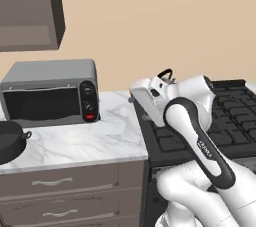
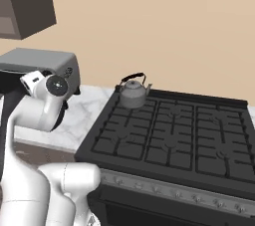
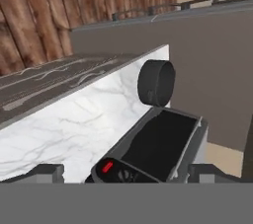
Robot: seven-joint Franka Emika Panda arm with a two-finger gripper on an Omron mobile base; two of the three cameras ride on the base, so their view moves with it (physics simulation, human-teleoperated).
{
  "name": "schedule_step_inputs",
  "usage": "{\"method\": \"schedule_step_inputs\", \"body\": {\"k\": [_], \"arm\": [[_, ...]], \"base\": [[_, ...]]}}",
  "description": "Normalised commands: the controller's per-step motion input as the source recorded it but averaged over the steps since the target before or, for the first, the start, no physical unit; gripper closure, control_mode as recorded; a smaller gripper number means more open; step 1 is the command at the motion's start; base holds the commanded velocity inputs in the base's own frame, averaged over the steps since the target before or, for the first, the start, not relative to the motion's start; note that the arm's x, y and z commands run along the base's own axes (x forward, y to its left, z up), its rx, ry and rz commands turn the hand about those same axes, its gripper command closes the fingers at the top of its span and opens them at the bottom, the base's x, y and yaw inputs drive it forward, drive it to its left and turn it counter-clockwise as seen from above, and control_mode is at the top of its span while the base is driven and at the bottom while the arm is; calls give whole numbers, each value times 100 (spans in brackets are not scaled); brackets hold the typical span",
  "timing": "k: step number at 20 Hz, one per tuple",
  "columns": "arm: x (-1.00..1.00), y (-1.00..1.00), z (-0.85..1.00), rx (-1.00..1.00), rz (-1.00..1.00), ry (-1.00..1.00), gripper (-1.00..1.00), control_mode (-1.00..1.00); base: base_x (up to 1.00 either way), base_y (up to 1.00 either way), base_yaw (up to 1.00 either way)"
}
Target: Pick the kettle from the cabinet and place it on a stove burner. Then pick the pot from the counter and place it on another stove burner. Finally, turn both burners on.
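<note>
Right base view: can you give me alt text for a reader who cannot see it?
A small grey kettle stands on the back-left burner of a black stove, beside a white marble counter. A grey toaster oven sits on that counter at the left. The robot's white arm rises in the left foreground, bent toward the counter.

Wide low dark grey round pot (image 1: 10, 140): cut by left edge in left base view, one loop handle visible. Small squat grey metal kettle (image 1: 166, 76): body hidden behind white arm in left base view, arched black handle alone visible. Grey toaster oven (image 2: 42, 65): left part cut by edge, front partly hidden behind arm in right base view. Brown wooden wall cabinet (image 1: 29, 11): cut by top and left edges. Hand (image 3: 126, 173): fingertips cut by bottom band in hand view, set wide apart. Black stove top with cast-iron grates (image 1: 230, 111): largely hidden behind arm in left base view.
</note>
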Motion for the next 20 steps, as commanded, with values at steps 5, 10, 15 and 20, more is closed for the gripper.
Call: {"method": "schedule_step_inputs", "body": {"k": [5, 10, 15, 20], "arm": [[0, 0, 0, 0, 0, 0, -100, 100], [0, 0, 0, 0, 0, 0, -100, 100], [0, 0, 0, 0, 0, 0, -100, 100], [0, 0, 0, 0, 0, 0, -100, 100]], "base": [[-55, 10, 0], [-35, 32, 0], [-14, 49, 0], [-6, 54, 0]]}}
